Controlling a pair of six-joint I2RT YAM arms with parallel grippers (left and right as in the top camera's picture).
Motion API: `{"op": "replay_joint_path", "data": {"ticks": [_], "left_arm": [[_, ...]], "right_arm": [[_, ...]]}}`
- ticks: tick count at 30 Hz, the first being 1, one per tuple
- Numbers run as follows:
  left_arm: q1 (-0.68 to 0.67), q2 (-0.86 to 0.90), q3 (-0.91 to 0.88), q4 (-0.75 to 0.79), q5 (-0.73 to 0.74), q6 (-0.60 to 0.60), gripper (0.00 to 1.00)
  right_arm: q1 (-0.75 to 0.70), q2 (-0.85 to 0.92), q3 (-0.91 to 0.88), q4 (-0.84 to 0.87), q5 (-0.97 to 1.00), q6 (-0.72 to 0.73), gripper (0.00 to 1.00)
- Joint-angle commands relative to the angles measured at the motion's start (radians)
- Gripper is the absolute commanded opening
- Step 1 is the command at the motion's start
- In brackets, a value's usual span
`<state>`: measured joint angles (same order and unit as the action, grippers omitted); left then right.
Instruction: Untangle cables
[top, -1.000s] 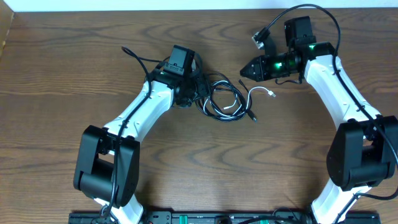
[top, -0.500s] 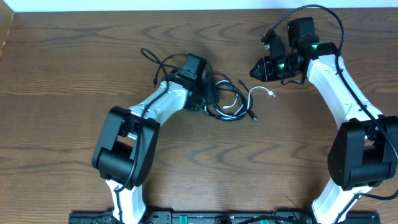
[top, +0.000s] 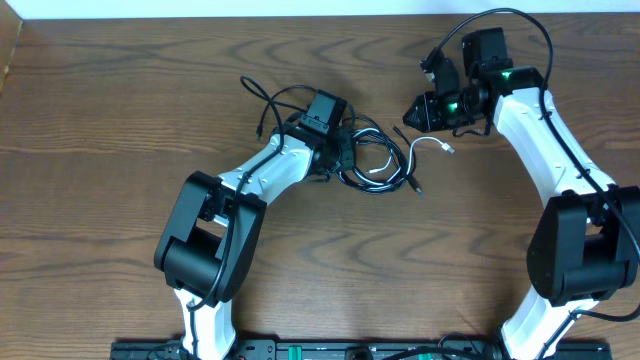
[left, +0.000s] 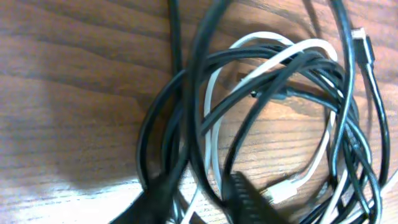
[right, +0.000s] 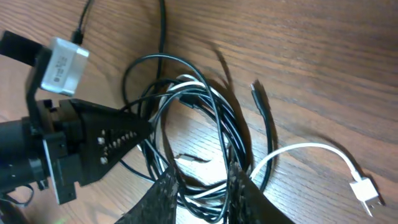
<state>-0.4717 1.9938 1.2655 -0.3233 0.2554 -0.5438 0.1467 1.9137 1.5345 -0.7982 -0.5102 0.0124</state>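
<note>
The cables (top: 372, 166) lie in a looped heap at mid-table, a thin black cable (left: 205, 74) twined with a thin white cable (left: 261, 40). One white end curves out right to a silvery-white plug (top: 447, 149), also seen from the right wrist (right: 367, 190). A black plug (top: 418, 189) sticks out below the heap. My left gripper (top: 338, 155) is down on the heap's left side, and in its wrist view (left: 199, 202) black and white strands run between its narrowed fingers. My right gripper (top: 408, 112) hovers up and right of the heap, slightly open and empty (right: 206, 193).
The left arm's own thicker black cord (top: 265, 105) loops in the air above its wrist. The right arm's cord (top: 500, 14) arcs over near the table's far edge (top: 300, 17). Bare wood lies in front of the heap.
The left arm swung right onto the heap and its jaws narrowed on the strands. The heap and white plug shifted slightly right. The right gripper drew back and opened a little.
</note>
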Motion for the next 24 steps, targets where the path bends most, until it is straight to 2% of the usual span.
{"op": "replay_joint_path", "data": {"ticks": [1, 4, 12, 18, 24], "left_arm": [[0.007, 0.014, -0.006, 0.0, 0.012, 0.02, 0.13], [0.024, -0.014, -0.006, 0.0, 0.077, 0.055, 0.08], [0.08, -0.178, -0.006, -0.015, 0.304, 0.099, 0.08], [0.085, -0.283, -0.006, -0.015, 0.36, 0.106, 0.08], [0.09, -0.328, -0.006, -0.014, 0.363, 0.073, 0.08]], "right_arm": [[0.001, -0.012, 0.002, -0.014, 0.03, 0.002, 0.24], [0.005, -0.012, 0.002, -0.019, 0.03, -0.003, 0.25], [0.027, -0.012, 0.002, -0.021, 0.029, -0.01, 0.26], [0.06, -0.012, 0.002, -0.021, 0.006, -0.047, 0.21], [0.067, -0.012, 0.003, -0.021, -0.178, -0.126, 0.2]]}}
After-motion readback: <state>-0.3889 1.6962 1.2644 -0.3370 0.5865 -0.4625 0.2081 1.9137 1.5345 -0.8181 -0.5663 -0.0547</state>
